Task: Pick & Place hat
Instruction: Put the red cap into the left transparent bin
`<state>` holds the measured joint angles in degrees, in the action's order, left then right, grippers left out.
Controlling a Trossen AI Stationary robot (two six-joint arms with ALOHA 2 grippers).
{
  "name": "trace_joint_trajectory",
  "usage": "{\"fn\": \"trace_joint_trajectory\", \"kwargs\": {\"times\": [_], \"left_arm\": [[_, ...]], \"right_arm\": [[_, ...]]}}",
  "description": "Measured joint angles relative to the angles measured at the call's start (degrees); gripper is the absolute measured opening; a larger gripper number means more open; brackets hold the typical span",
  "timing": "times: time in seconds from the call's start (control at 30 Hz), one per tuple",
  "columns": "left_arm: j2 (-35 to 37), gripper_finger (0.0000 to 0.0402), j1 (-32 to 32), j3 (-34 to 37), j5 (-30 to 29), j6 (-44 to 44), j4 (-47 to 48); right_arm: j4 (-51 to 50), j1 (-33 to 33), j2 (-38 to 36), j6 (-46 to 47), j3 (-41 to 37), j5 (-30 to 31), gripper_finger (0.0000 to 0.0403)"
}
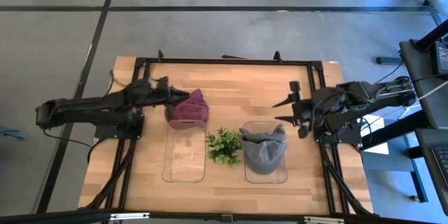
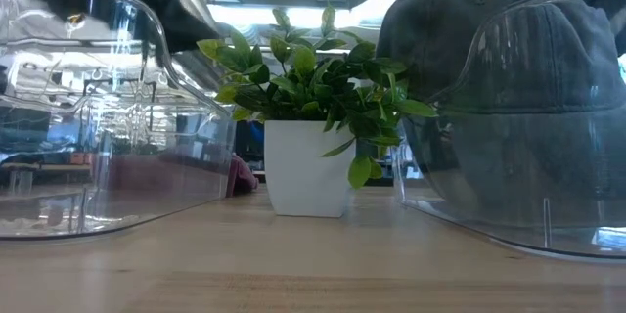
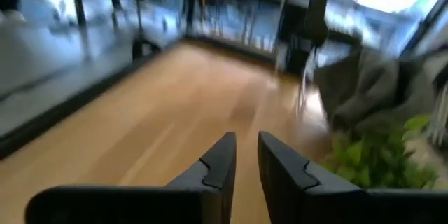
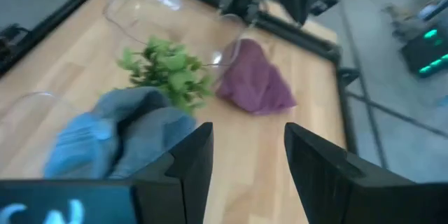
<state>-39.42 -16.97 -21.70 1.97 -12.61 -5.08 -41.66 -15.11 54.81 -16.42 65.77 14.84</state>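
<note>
A maroon hat (image 1: 189, 108) lies crumpled on the far end of the left clear tray (image 1: 183, 159); in the right wrist view the maroon hat (image 4: 255, 84) shows too. A grey hat (image 1: 264, 148) fills the right clear tray (image 1: 266, 175), and the low view shows the grey hat (image 2: 509, 88) behind the tray's wall. My left gripper (image 1: 180, 96) is beside the maroon hat on its left, and in its own view my left gripper (image 3: 246, 155) is slightly open with nothing between the fingers. My right gripper (image 1: 288, 110) is open, right of the grey hat.
A small green plant (image 1: 224, 145) in a white pot (image 2: 308, 171) stands between the two trays. A black frame (image 1: 224, 61) runs around the wooden table top. Bare wood lies along the far part of the table (image 1: 245, 84).
</note>
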Motion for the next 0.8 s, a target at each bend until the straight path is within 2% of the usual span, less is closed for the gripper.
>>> {"fn": "trace_joint_trajectory", "kwargs": {"times": [0.17, 0.27, 0.5, 0.8], "left_arm": [[-18.78, 0.0056, -4.39, -17.07, 11.84, 8.93, 15.92], [-29.08, 0.0056, -6.85, -26.6, 16.73, 14.62, 24.76], [-47.51, 0.0056, -8.52, -44.04, 17.58, 25.82, 43.57], [-61.97, 0.0056, -7.91, -55.8, 16.9, 38.15, 62.3]], "right_arm": [[1.81, 2.96, -1.12, -1.82, -3.23, -0.16, 0.0177], [1.54, 3.91, -0.68, -1.17, -5.18, -0.67, 0.0177], [0.08, 4.63, -0.76, 1.13, -7.74, -2.55, 0.0177], [0.1, 4.63, -1.69, 6.39, -9.15, -2.56, 0.0177]]}}
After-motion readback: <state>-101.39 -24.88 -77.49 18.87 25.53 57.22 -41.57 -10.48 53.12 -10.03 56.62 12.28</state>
